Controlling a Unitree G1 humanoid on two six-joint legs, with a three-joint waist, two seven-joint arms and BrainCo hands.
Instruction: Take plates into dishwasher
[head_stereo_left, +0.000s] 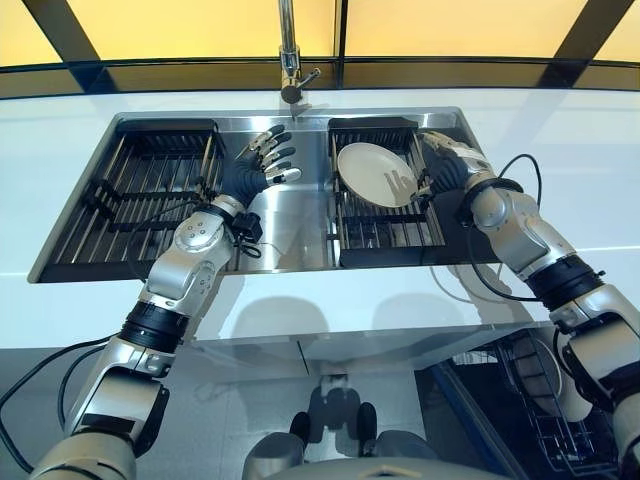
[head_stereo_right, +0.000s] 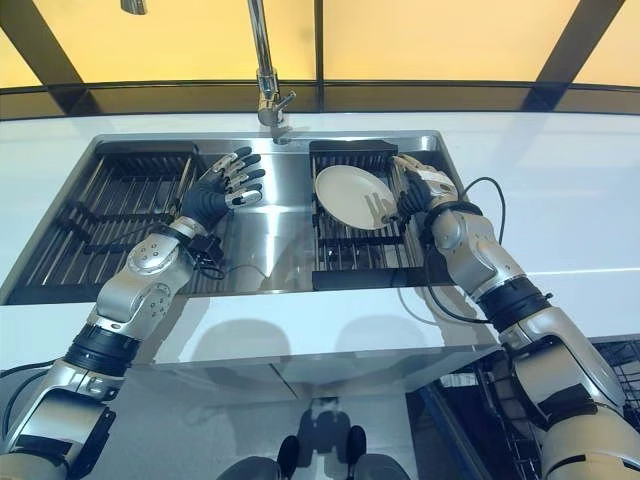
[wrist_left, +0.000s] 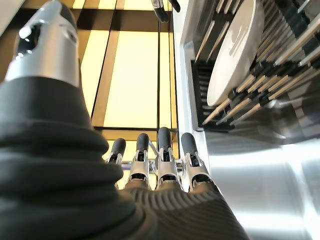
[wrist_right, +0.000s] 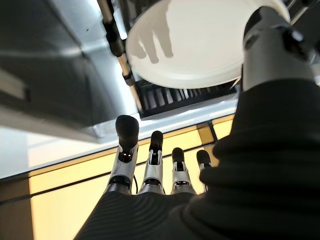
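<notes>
A white plate (head_stereo_left: 375, 172) lies nearly flat on the black rack (head_stereo_left: 385, 235) on the right side of the steel sink (head_stereo_left: 290, 230). My right hand (head_stereo_left: 447, 160) is just to the plate's right, open with straight fingers, and it casts a finger shadow on the plate's face. In the right wrist view the thumb (wrist_right: 267, 45) sits close by the plate's (wrist_right: 195, 45) rim; I cannot tell whether it touches. My left hand (head_stereo_left: 262, 165) hovers open over the middle of the sink, left of the plate, holding nothing.
A second black rack (head_stereo_left: 140, 195) fills the sink's left side. The faucet (head_stereo_left: 289, 60) rises behind the sink's middle. White counter surrounds the sink. A dark wire dishwasher basket (head_stereo_left: 545, 400) stands low at the right, below the counter edge.
</notes>
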